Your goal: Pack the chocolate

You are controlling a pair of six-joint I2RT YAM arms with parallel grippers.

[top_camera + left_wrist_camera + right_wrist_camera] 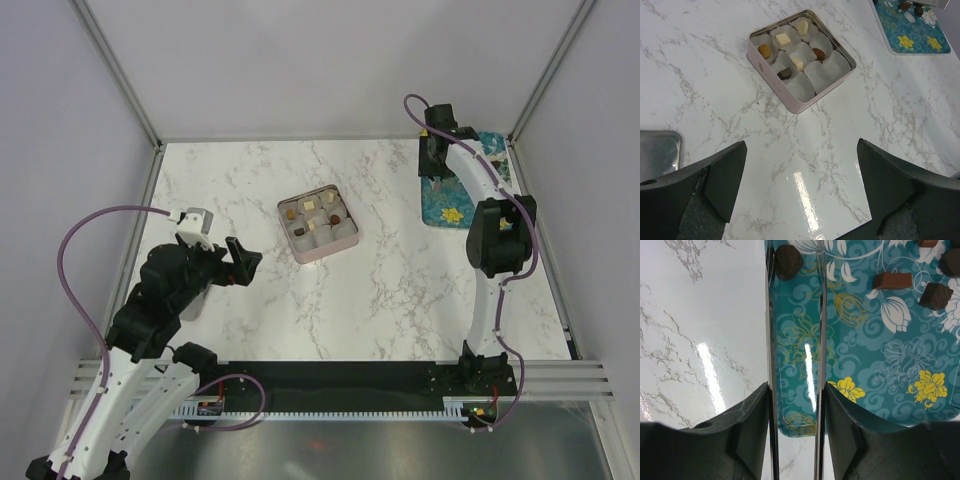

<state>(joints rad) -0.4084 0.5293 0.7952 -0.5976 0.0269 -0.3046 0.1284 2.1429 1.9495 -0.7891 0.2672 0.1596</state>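
Right wrist view: chocolate (892, 280) lies loose on a teal flowered tray (865, 390), a round dark piece at 12 o'clock and brown blocks toward 1 and 2 o'clock. The round piece sits between the two thin metal arms of the tongs (820, 340), close to the left arm; the tong tips run out of frame. The right gripper (795, 405) is clamped on the tongs, one finger pressing each arm from outside.

Left wrist view shows more chocolate in a square pink tin (772, 80). Six of its nine white paper cups (817, 75) hold a piece each, and the bare row lies along the tin's 4 o'clock side. The left gripper (800, 185) hovers over the marble table (715, 100) with its jaws spread wide and nothing between them.

Seen from overhead, the tin is near the table's middle. The tray is at its 3 o'clock and the left gripper at its 8 o'clock, well apart.
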